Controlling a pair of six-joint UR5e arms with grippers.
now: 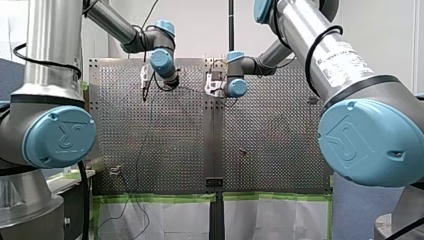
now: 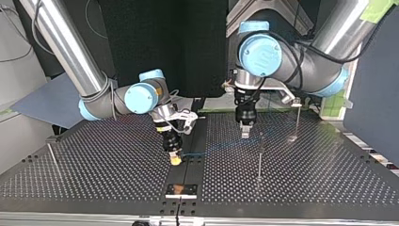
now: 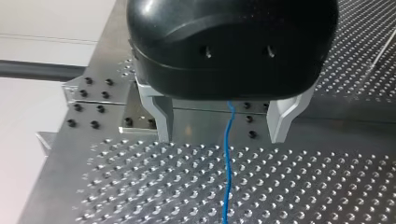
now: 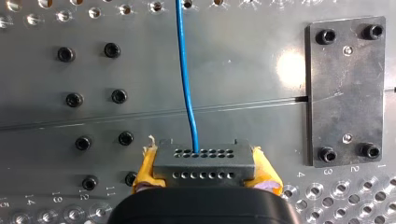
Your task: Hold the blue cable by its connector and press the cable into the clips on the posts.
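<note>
Perforated metal desk [image 2: 94,174], seen from four sides. Right tool [image 4: 205,171] is low over the desk's middle in the top view, its yellow pads [image 4: 145,169] clamped on both ends of a grey connector [image 4: 203,157] that has rows of small holes. Blue cable [image 4: 186,84] leaves the connector's upper face and runs straight ahead of the tool across the desk. A black plate [image 4: 345,91] with four screws lies just beside this tool. In the top view the cable shows as a faint line low over the desk, from the right tool toward the left tool [image 3: 223,133]. Left tool's metal fingers [image 3: 162,116] stand wide apart and the cable passes between them, touching neither. Three thin posts [image 2: 259,157] stand upright: one near the left tool, one further to the top view's right, one well apart at its left. Whether the cable touches any post cannot be told
</note>
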